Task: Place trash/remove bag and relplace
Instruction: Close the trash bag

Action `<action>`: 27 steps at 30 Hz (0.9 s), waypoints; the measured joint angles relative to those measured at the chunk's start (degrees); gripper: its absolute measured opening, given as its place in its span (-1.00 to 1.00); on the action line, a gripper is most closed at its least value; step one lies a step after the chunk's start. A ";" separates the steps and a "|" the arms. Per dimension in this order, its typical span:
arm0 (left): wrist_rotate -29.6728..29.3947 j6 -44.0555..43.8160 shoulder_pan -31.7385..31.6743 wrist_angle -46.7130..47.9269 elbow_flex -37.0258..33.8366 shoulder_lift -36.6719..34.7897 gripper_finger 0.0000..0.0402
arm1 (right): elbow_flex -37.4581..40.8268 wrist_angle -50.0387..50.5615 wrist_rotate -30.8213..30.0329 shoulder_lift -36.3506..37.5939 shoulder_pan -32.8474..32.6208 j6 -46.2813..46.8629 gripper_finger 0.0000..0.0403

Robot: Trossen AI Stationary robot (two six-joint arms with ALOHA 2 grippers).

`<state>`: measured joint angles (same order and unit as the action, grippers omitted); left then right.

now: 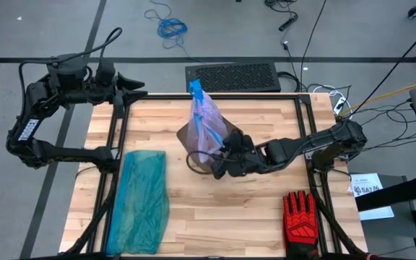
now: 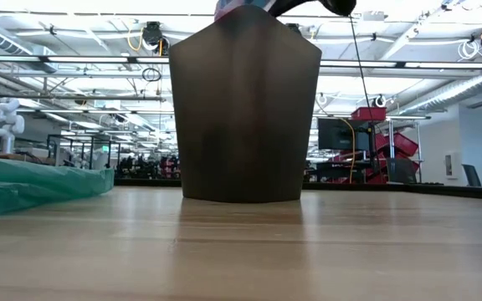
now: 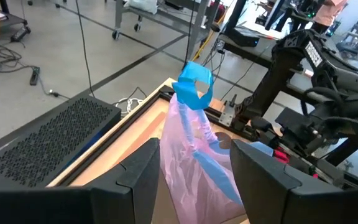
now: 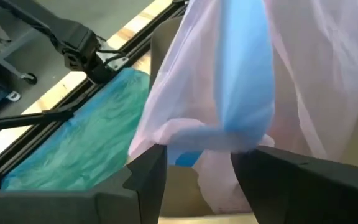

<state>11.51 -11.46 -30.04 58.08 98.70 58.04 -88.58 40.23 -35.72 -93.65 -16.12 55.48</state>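
We find the bag (image 1: 206, 124) mid-tabletop, drawn up out of a dark bin (image 2: 245, 109), blue drawstring (image 3: 194, 84) toward the far edge. R gripper (image 1: 224, 157) sits at the bin's rim; its fingers (image 4: 143, 174) are parted w/ bag plastic bunched between them, grip not confirmed. L gripper (image 1: 137, 85) hangs over the far-left corner, fingers apart, empty. Teal bag (image 1: 139, 198) lies by the left edge, red glove (image 1: 300, 217) near-right corner.

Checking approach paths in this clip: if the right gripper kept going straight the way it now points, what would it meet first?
Most likely the bag: the right gripper has its open fingers right at the pinkish film and blue drawstring band. Depth is unclear; it may already be touching.
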 joint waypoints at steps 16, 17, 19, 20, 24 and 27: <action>-0.01 0.38 0.00 0.29 0.00 -0.26 -0.06 | -0.73 -14.71 17.58 0.33 4.00 1.06 -0.97; 0.01 0.39 0.02 0.57 0.00 -0.26 -0.06 | -1.32 -14.99 17.78 0.33 4.00 2.75 -0.98; -0.01 0.40 0.00 1.52 0.00 -0.26 -0.06 | -2.62 -15.16 17.38 0.35 4.04 6.47 -0.99; -0.01 0.50 0.00 1.80 0.00 -0.26 -0.06 | -3.19 -14.95 16.61 0.42 4.04 8.54 -0.99; -0.34 1.75 0.02 1.86 0.00 -0.26 -0.06 | -6.55 -12.68 13.90 0.42 4.47 13.43 -1.00; -0.47 1.72 0.00 1.88 0.00 -0.26 -0.06 | -9.62 -7.81 13.09 0.50 5.25 20.06 -1.00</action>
<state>11.05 -9.74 -30.04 59.96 98.70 57.78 -98.20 32.42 -22.63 -93.14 -10.87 75.54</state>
